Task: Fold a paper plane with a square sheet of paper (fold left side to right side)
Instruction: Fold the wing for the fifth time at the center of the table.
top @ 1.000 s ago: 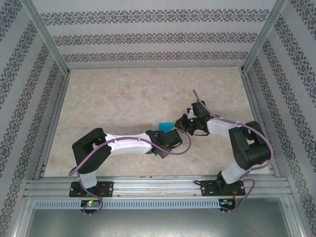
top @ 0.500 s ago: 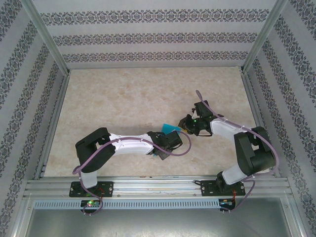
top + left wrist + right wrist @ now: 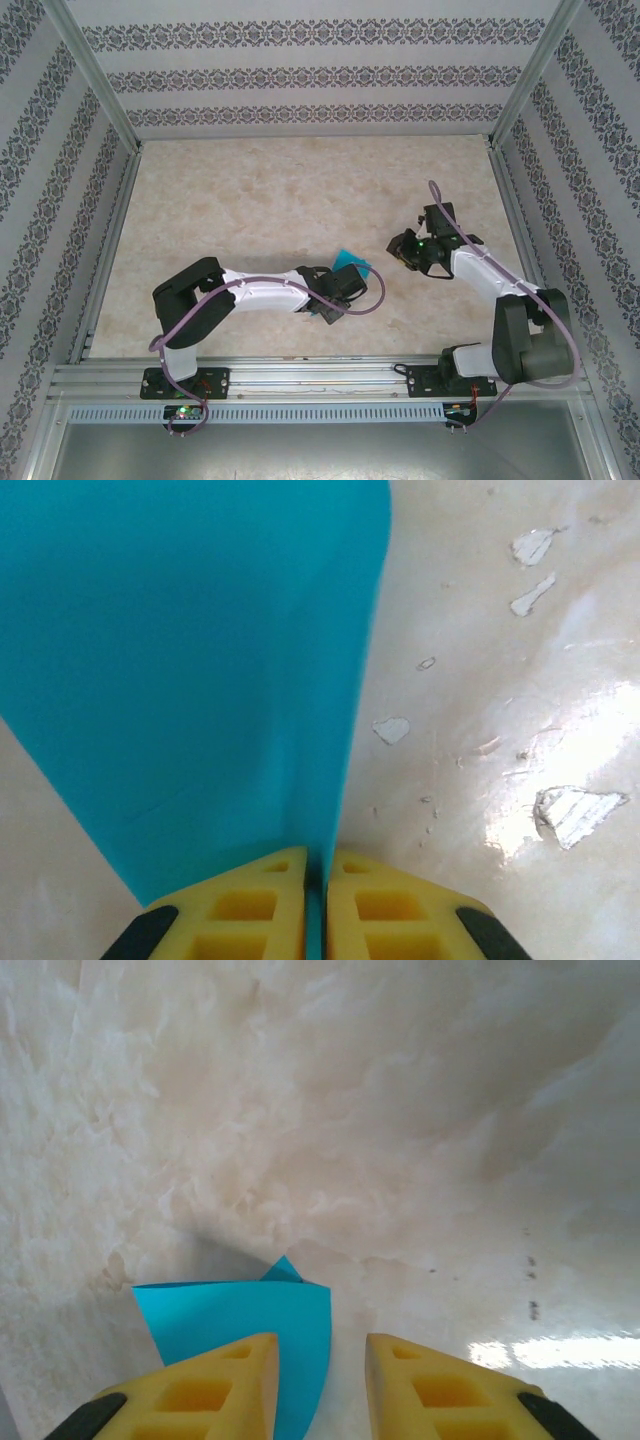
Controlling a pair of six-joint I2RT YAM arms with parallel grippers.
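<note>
In the top view the left arm reaches from its base at 7 o'clock toward the middle of the table (image 3: 250,200). The left gripper (image 3: 340,281) is at its end. The square sheet of paper (image 3: 351,262) shows as a small teal patch at 1 o'clock of that gripper, touching it. The right gripper (image 3: 403,249) sits at 3 o'clock of the paper, near it but apart, with its tip turned toward 9 o'clock.

In the left wrist view two yellow fingers (image 3: 262,905) press together at 6 o'clock with the paper (image 3: 200,660) pinched between them, so this gripper is clenched on the sheet. From the pinch the teal sheet spreads up toward 10 and 12 o'clock. Its right-hand edge runs almost straight to the top of the frame. At 3 o'clock lies glossy tabletop with white chipped spots (image 3: 573,810).

In the right wrist view the yellow fingers (image 3: 215,1390) stand apart with the paper's edge and bare table showing in the gap – released, holding nothing. The paper (image 3: 240,1315) lies at 7 o'clock, partly behind the finger on that side. A small pointed tip rises from its upper edge, and a shadow falls at 11 o'clock of it.
</note>
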